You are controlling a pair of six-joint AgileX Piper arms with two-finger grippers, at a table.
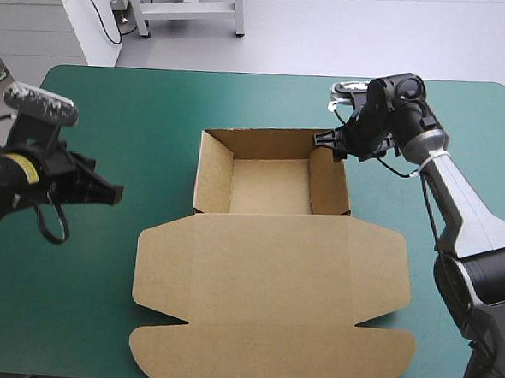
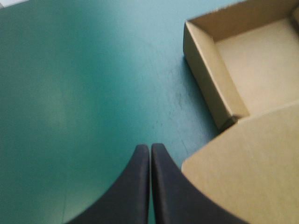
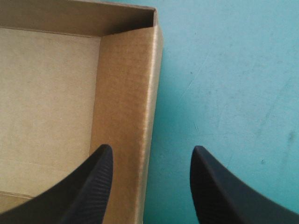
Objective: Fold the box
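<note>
On the teal-green table (image 1: 100,300) lies the brown box (image 1: 269,267), walls up, lid flat. Left tool (image 2: 150,147) pinched together over bare table; right tool (image 3: 152,148) wide, straddling a wall.

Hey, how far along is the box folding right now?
Partway: the box stands as an open tray, walls raised. In hand: the open right end effector has one finger inside the right wall, one outside, near the far corner; the left end effector is shut over the teal-green cover. Left: the lid lies flat.
</note>
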